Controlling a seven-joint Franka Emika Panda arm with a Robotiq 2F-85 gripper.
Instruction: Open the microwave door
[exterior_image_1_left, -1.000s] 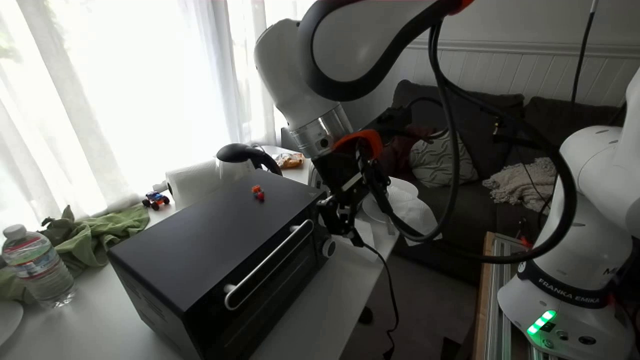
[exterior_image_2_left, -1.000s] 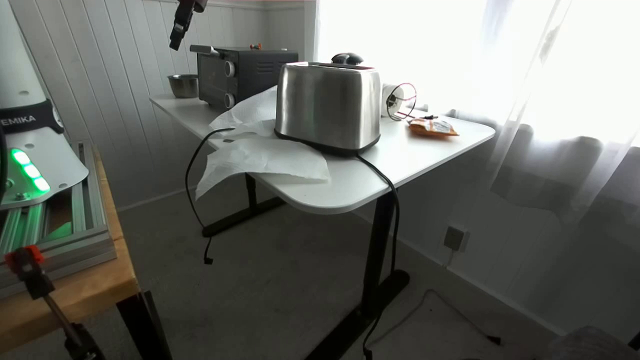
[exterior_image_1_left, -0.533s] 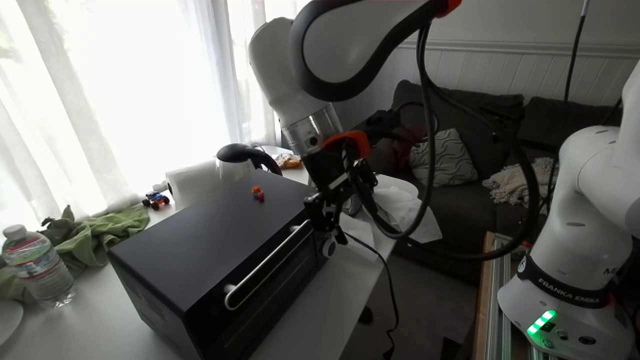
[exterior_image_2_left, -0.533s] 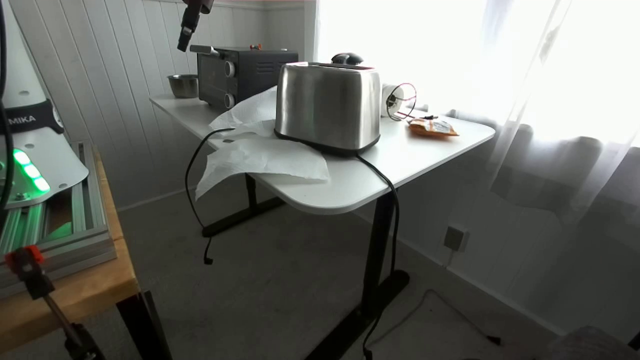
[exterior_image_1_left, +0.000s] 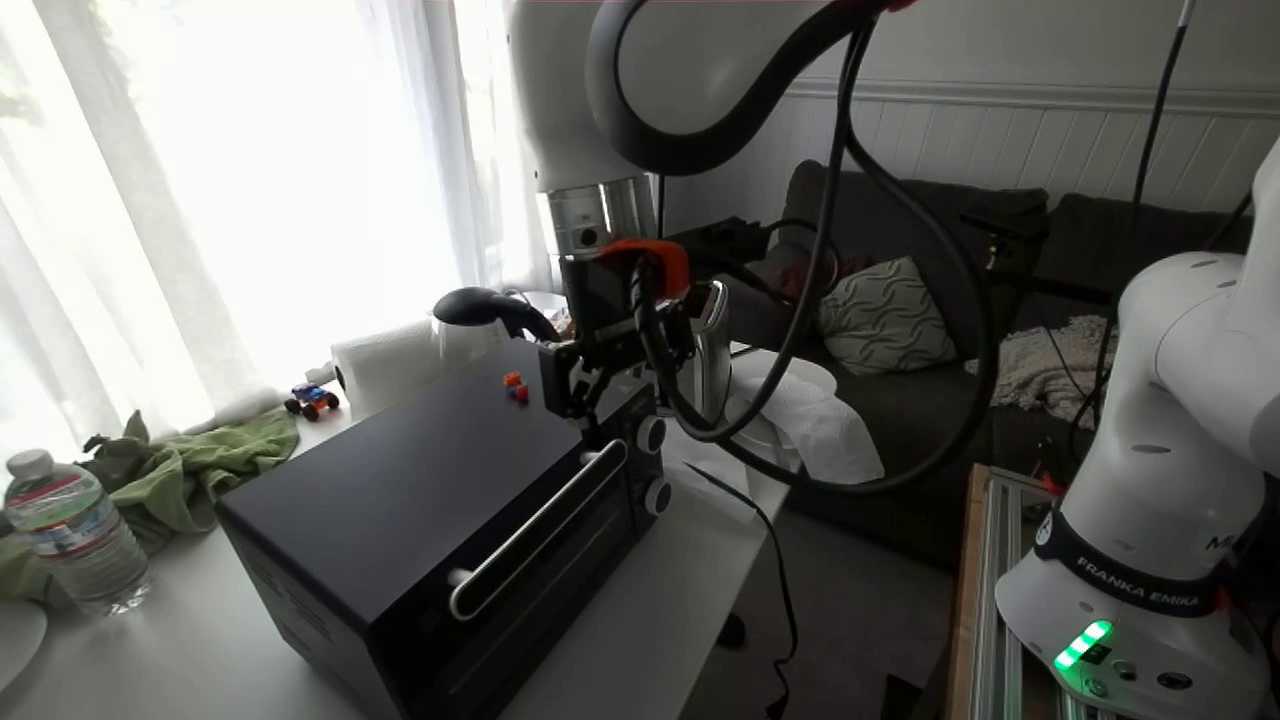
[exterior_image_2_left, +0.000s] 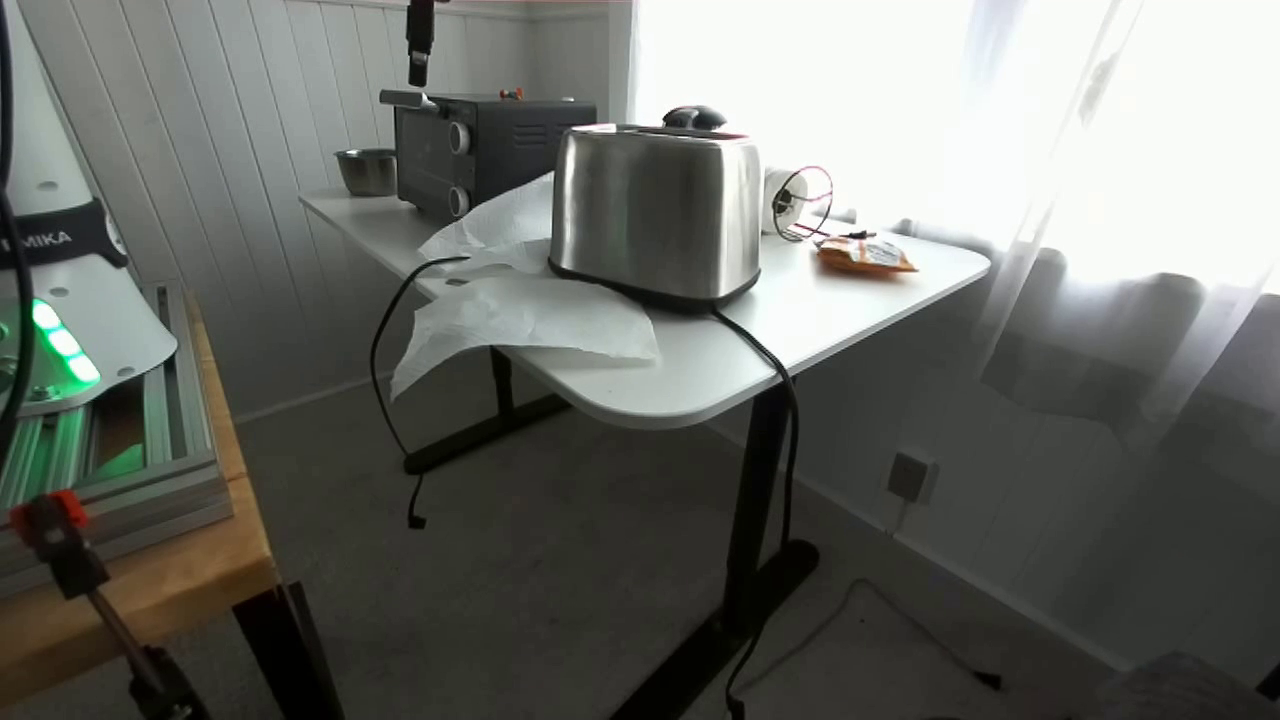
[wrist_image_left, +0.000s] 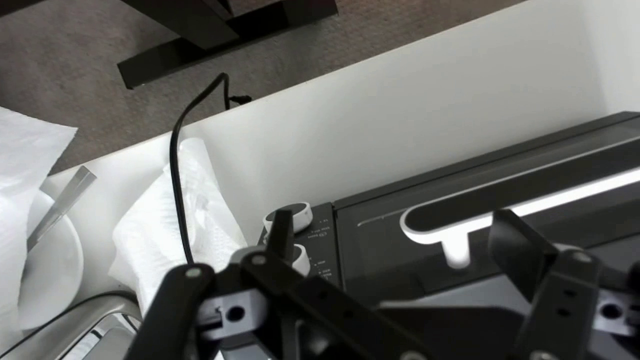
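Note:
The microwave (exterior_image_1_left: 420, 470) is a large matte black box with a small red and orange piece (exterior_image_1_left: 515, 387) on top. Its door (exterior_image_1_left: 565, 570) is closed, with a long silver bar handle (exterior_image_1_left: 540, 528) along its upper front. The microwave (exterior_image_2_left: 530, 140) and handle (exterior_image_2_left: 405, 99) also show in another exterior view. My gripper (exterior_image_1_left: 590, 428) points down just above the handle's end near the knobs; its tip (exterior_image_2_left: 418, 75) shows above the handle. In the wrist view the gripper (wrist_image_left: 397, 230) is open and empty. The handle (wrist_image_left: 472, 225) shows between and behind its fingers, apparently not gripped.
A silver toaster (exterior_image_2_left: 650, 220) and paper towels (exterior_image_2_left: 530, 315) stand beside the microwave's knob side (wrist_image_left: 300, 260). A paper towel roll (exterior_image_1_left: 400, 365) and black curved object (exterior_image_1_left: 490, 305) are behind it. A water bottle (exterior_image_1_left: 75, 530) stands at its far end. A black cord (wrist_image_left: 176, 165) crosses the table edge.
My gripper has moved from beside the knobs to above the handle's near end and swung from tilted to pointing nearly straight down. The microwave and its door have not moved.

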